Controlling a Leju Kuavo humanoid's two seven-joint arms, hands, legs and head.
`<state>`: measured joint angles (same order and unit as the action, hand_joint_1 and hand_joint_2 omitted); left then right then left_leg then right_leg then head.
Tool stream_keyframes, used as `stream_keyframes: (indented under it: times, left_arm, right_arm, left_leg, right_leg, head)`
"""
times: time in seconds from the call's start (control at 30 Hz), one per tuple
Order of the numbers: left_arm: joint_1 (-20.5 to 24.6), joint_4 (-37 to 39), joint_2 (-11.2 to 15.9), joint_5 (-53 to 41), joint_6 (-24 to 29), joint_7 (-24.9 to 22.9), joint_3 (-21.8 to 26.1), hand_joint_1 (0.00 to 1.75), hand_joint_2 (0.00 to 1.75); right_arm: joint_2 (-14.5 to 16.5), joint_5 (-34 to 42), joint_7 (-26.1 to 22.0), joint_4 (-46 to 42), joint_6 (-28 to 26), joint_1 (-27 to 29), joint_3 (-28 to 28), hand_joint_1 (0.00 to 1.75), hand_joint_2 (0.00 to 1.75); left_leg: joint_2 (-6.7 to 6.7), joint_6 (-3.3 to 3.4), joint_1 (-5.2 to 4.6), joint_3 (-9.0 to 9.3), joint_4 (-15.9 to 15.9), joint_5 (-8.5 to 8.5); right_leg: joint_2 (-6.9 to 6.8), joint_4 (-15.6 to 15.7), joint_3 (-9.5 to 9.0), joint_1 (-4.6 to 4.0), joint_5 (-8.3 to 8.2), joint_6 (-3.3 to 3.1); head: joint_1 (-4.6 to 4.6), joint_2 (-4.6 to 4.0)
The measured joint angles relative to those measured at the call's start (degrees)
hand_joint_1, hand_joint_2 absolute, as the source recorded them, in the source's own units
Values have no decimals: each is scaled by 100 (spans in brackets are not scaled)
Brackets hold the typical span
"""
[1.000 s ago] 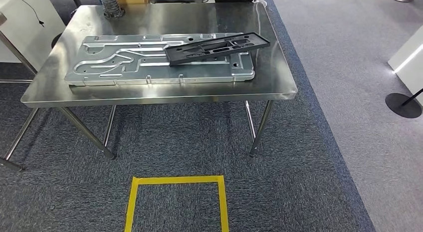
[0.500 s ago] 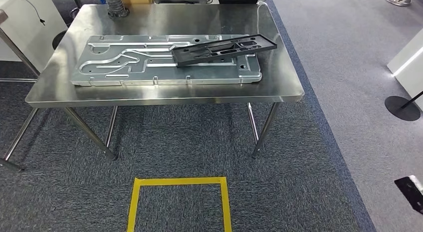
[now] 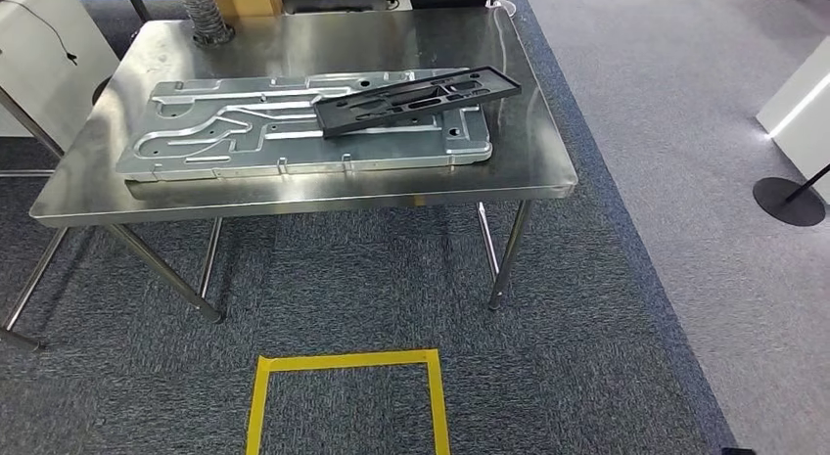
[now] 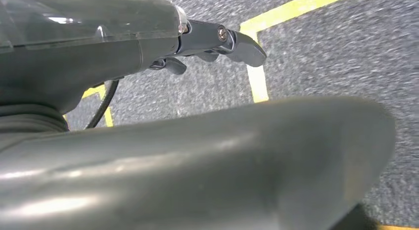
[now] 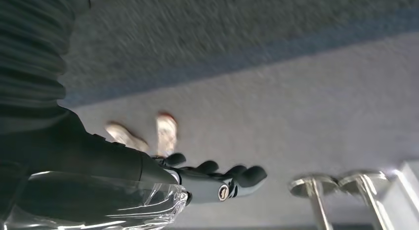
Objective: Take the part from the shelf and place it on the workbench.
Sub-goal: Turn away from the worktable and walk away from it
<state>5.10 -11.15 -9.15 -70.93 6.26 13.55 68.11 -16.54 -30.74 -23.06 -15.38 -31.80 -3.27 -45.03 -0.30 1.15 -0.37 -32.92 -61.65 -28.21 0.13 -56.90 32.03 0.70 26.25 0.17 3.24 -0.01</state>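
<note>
Part (image 3: 416,100), a long black plastic frame with cut-outs, lies on top of the big silver metal plate (image 3: 225,132) on the steel surface (image 3: 294,196), well away from both robot hands, which hang low over the floor. It rests across the plate's right half, at a slant, its right end reaching a little past the plate's far right corner and looking slightly raised.

Nearest in the head view is a square of yellow tape (image 3: 345,359) on the dark grey carpet (image 3: 587,357), just in front of the surface's legs. The left robot hand (image 4: 217,42) hangs above that carpet and tape in the left wrist view; its dark fingers (image 4: 244,48) are extended with nothing in them, so it is empty and apart. The right robot hand (image 5: 217,180) hangs over the lighter grey floor (image 5: 296,101) in the right wrist view; its fingers (image 5: 249,174) are loosely spread and hold nothing. Beyond it stand a person's pale shoes (image 5: 165,131), blurred, and two round metal stand bases (image 5: 306,186).

Past the surface's far edge a ribbed grey hose (image 3: 204,15) comes down at the left corner. To the right, a round black base (image 3: 789,201) sits on the lighter floor.
</note>
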Motion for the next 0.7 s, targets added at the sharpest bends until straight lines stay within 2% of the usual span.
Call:
stream_keyframes:
  times: [0.03, 0.07, 0.17, 0.2, 0.23, 0.3, 0.33, 0.37, 0.4, 0.43, 0.5, 0.53, 0.57, 0.63, 0.7]
  left_arm:
    - [10, 0, 8, -2, 1, 3, -4, 0, 0]
    - [17, 0, 14, -3, 1, 5, -6, 0, 0]
    - [19, 0, 18, -8, 2, 9, -10, 0, 0]
    - [23, 0, 19, -10, 3, 9, -10, 0, 0]
    - [30, 0, 20, -9, 4, 9, -11, 0, 0]
    - [37, 0, 23, 12, -1, 5, -11, 0, 0]
    - [34, 0, 24, 28, -11, 2, -10, 0, 0]
    - [30, 0, 25, 48, -25, -5, -10, 0, 0]
    - [28, 0, 26, 63, -42, -17, -9, 0, 0]
    - [26, 0, 26, 78, -60, -31, -9, 0, 0]
    - [28, 0, 25, 84, -99, -66, -9, 0, 0]
    - [32, 0, 25, 69, -116, -86, -9, 0, 0]
    - [35, 0, 26, 48, -132, -113, -10, 0, 0]
    - [38, 0, 27, 7, -149, -175, -11, 0, 0]
    - [37, 0, 28, -14, -165, -223, -11, 0, 0]
  right_arm:
    - [69, 4, 2, 23, -1, 10, -53, 0, 175]
    - [123, 5, 3, 43, -1, 16, -97, 0, 175]
    - [228, 12, 104, 80, 26, 25, -204, 0, 175]
    - [278, 14, 186, 93, 54, 24, -235, 0, 175]
    - [348, 6, 292, 108, 96, 22, -267, 0, 175]
    - [547, -79, 524, 145, 198, 14, -310, 0, 175]
    - [675, -158, 653, 169, 260, 12, -320, 0, 175]
    - [809, -249, 781, 198, 330, 12, -321, 0, 175]
    - [942, -340, 905, 227, 412, 11, -317, 0, 175]
    - [1076, -420, 1025, 256, 498, 8, -311, 0, 175]
    - [1299, -552, 1267, 301, 669, -11, -287, 0, 175]
    - [1391, -603, 1382, 317, 737, -24, -269, 0, 175]
    - [1487, -648, 1491, 334, 798, -33, -245, 0, 175]
    - [1660, -722, 1638, 365, 876, -40, -197, 0, 175]
    - [1808, -773, 1698, 391, 922, -40, -162, 0, 87]
  left_leg:
    - [0, 31, -9, 124, 266, 79]
    - [0, 55, -19, 174, 390, 89]
    - [6, 134, -11, 206, 457, 113]
    - [11, 166, 1, 221, 482, 136]
    - [17, 189, 16, 234, 505, 156]
    - [24, 207, 18, 228, 510, 166]
    - [27, 206, 17, 225, 507, 165]
    - [28, 204, 17, 225, 504, 162]
    - [28, 198, 17, 229, 499, 159]
    - [27, 188, 18, 235, 492, 154]
    - [25, 148, 8, 240, 459, 134]
    - [24, 118, 0, 235, 442, 125]
    - [24, 85, -5, 227, 429, 121]
    - [24, 16, -2, 218, 427, 133]
    - [22, -54, 12, 189, 352, 44]
  right_leg:
    - [10, -11, 2, -10, 6, 21]
    - [16, -19, 7, -17, 11, 47]
    - [20, -44, 9, -12, 35, 142]
    - [18, -147, 48, -5, 112, 171]
    - [15, -370, 144, 3, 253, 198]
    - [11, -1106, 482, 17, 636, 243]
    - [10, -1448, 644, 23, 765, 259]
    - [9, -1631, 731, 29, 792, 269]
    - [7, -1582, 706, 38, 702, 271]
    - [3, -1317, 575, 47, 527, 265]
    - [-4, -525, 181, 45, 171, 226]
    - [-3, -248, 51, 34, 79, 192]
    - [0, -105, -9, 16, 47, 157]
    - [9, -73, 3, -2, 37, 79]
    - [-3, -47, 18, 12, -5, -4]
  head:
    - [0, 0]
    - [1, 1]
    - [0, 0]
    - [-1, 0]
    - [-1, -1]
    - [-1, 0]
    - [-1, -1]
    - [-1, 0]
    - [-1, 0]
    - [-1, 0]
    - [-1, -1]
    - [-1, 0]
    - [0, -1]
    - [0, 0]
    - [0, 0]
